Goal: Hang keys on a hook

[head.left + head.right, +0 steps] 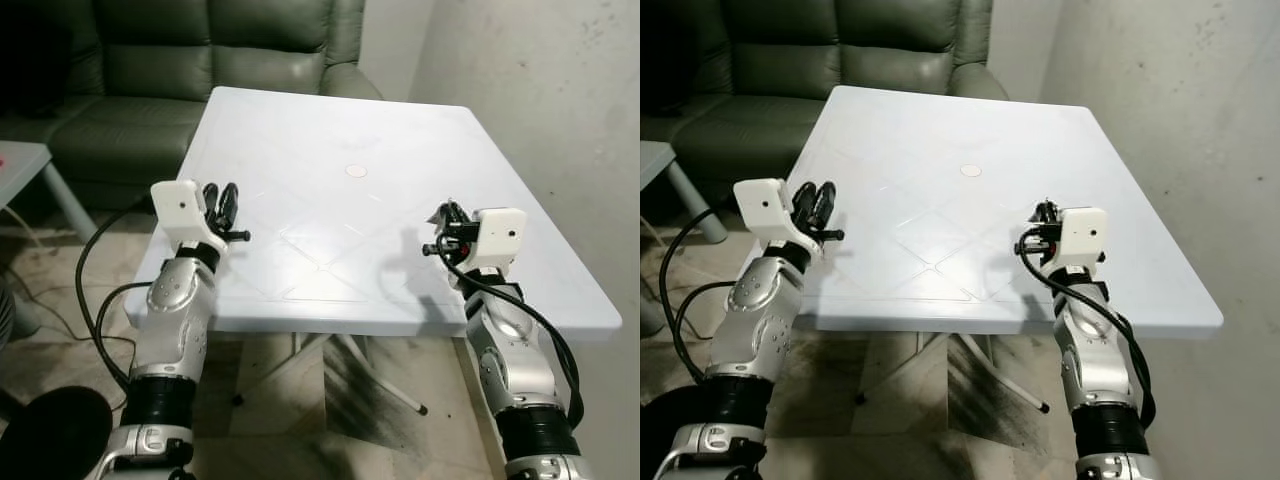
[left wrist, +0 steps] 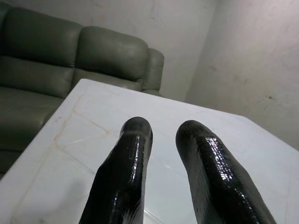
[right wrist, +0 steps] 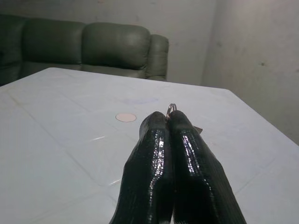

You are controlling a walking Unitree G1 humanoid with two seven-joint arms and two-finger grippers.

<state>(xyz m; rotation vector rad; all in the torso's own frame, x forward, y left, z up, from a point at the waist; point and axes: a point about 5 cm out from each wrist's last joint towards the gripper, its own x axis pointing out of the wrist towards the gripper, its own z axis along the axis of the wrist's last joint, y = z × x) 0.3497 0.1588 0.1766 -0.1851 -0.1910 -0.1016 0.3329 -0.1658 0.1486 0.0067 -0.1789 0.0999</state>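
The right claw (image 3: 168, 122) has its two glossy black fingers pressed together on a thin silver key ring (image 3: 172, 108), whose loop pokes out just past the fingertips; what hangs from the ring cannot be made out. This claw hovers over the near right part of the white square plastic desk (image 1: 330, 120). The left claw (image 2: 161, 133) hovers over the desk's near left edge with its fingers apart and nothing between them. A small round pale pink disc (image 1: 357, 170) sits at the desk's centre, well apart from both claws. A dark green leather sofa (image 1: 200, 50) stands beyond the far left side, and a bare grey wall (image 1: 540, 90) rises on the right.
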